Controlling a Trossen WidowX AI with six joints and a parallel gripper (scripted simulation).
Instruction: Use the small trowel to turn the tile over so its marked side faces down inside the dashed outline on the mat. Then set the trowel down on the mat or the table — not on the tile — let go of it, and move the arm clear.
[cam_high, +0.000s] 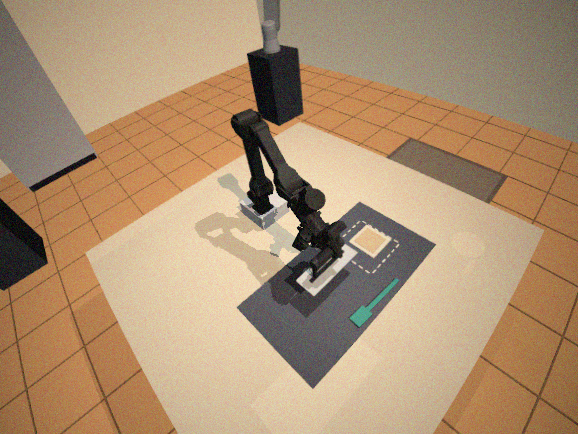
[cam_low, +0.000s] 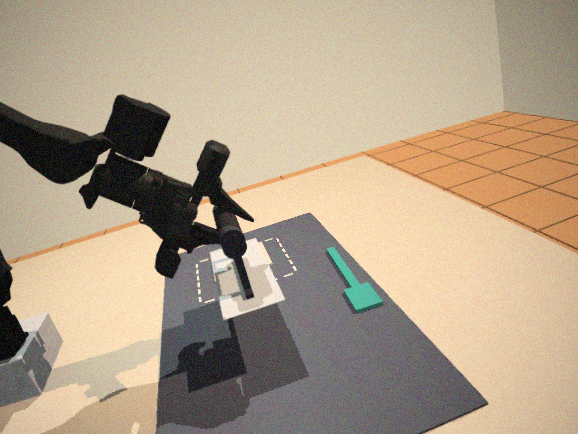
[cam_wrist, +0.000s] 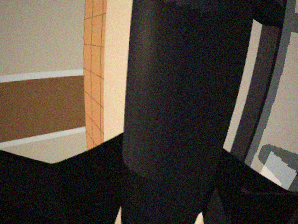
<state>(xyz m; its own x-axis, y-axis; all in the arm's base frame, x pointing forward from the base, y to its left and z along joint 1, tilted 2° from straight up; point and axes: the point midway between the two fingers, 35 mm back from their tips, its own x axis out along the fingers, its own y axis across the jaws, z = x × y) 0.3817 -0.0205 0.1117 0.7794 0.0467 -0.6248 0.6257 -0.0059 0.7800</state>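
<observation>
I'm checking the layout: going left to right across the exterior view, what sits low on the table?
Grey base block → white tile → teal tool. The gripper and what it holds overlap the tile, so they are left out.

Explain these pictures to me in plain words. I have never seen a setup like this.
The black jointed machine is a robot arm fixed on a cream table. At its tip is a claw with two fingers.

There are three cameras. One looks down from high above, one looks from the side near the table, and one sits on the arm's wrist. The wrist picture is almost filled by the dark handle the claw holds.

A grey mat lies on the table. A white dashed outline is drawn on it, and a tan square tile lies inside that outline. A teal tool lies flat on the mat, off to one side and untouched.

The claw is shut on the handle of a small trowel. Its pale flat blade is held up above the mat beside the tile.
</observation>
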